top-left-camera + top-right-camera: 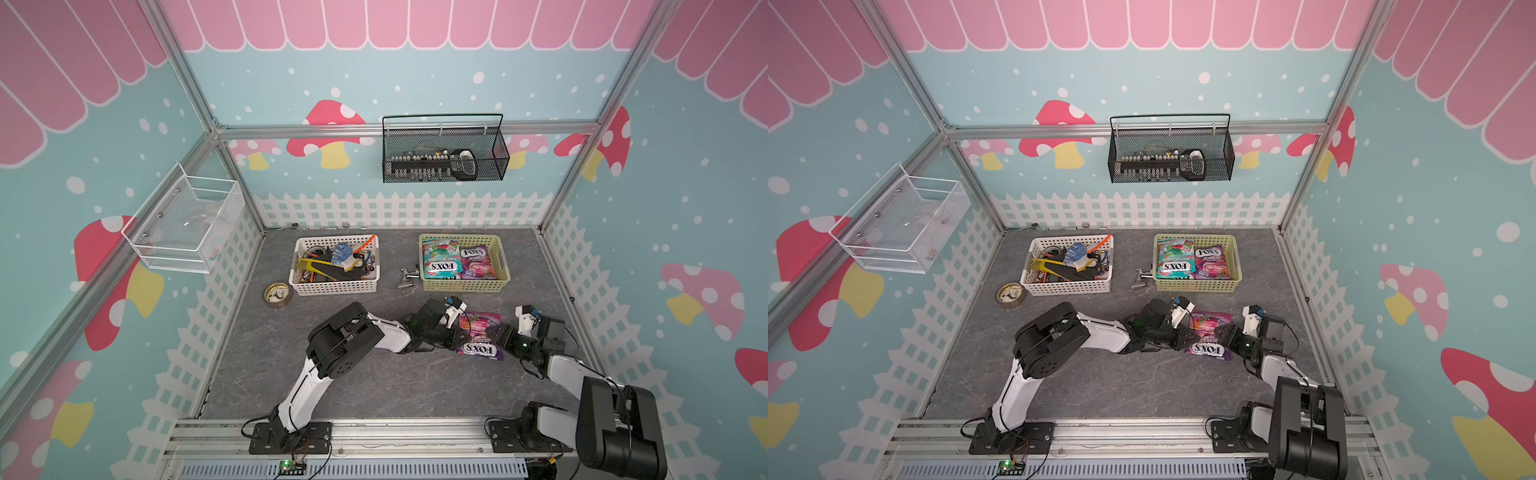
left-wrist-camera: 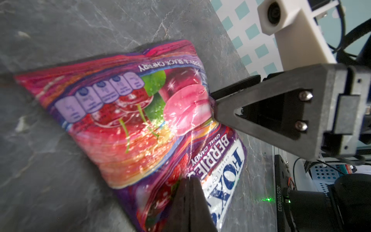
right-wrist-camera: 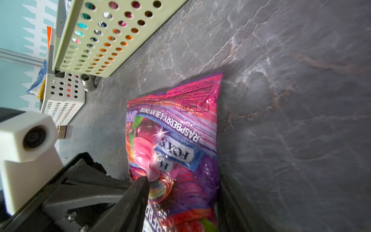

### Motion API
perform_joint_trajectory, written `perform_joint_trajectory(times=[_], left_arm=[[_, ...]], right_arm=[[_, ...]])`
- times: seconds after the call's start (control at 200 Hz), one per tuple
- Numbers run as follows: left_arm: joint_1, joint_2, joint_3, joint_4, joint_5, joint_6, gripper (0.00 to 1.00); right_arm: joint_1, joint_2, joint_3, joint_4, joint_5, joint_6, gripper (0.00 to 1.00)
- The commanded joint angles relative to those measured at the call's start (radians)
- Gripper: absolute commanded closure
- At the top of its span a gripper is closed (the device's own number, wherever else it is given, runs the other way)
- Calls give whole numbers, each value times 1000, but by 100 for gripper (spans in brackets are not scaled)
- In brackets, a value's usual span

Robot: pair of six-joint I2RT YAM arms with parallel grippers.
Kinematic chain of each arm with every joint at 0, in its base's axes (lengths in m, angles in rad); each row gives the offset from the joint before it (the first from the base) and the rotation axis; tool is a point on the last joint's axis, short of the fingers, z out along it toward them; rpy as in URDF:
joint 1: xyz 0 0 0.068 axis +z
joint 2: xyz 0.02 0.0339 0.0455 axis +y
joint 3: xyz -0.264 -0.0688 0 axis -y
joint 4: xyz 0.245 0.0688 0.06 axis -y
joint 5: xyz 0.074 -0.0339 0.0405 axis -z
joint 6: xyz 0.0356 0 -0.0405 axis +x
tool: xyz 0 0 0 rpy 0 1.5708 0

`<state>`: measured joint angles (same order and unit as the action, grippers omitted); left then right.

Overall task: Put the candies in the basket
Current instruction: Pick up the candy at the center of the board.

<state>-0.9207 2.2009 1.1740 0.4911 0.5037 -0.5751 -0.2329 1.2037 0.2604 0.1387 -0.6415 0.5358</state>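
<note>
Purple bag (image 1: pixel 484 332) reads FOX'S BERRIES; teal bag (image 1: pixel 440 257), seemingly MINT.

On my gray marbled counter (image 1: pixel 332 382) I see a white basket (image 1: pixel 334 286), a yellow-green basket (image 1: pixel 465 284), a tape roll (image 1: pixel 277 294), a metal fitting (image 1: pixel 405 277) between the baskets, and one purple candy bag (image 1: pixel 484 326)

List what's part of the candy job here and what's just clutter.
Job: berries bag on the table, left claw shut on it, right claw open around it; yellow-green basket holding a mint bag and a second berries bag.
Clutter: white basket of odds, tape roll, metal fitting, black mesh basket, white wire basket.
</note>
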Motion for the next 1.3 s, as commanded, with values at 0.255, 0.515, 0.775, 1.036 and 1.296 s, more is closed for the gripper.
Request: perform_joint_trajectory(times=[0.255, 0.515, 0.775, 1.036, 1.296], left_arm=[[5, 10, -38, -83, -48, 13, 92], [5, -14, -44, -97, -61, 7, 90], [8, -98, -46, -103, -16, -24, 86], [22, -319, -92, -151, -45, -23, 81], [88, -620, -228, -227, -155, 24, 50]], right_arm=[[0, -79, -35, 24, -108, 15, 73], [2, -226, 6, -79, -68, 3, 88], [10, -302, 83, -163, -65, -9, 97], [28, -302, 184, -135, -105, 44, 98], [79, -173, 346, -23, -116, 112, 99]])
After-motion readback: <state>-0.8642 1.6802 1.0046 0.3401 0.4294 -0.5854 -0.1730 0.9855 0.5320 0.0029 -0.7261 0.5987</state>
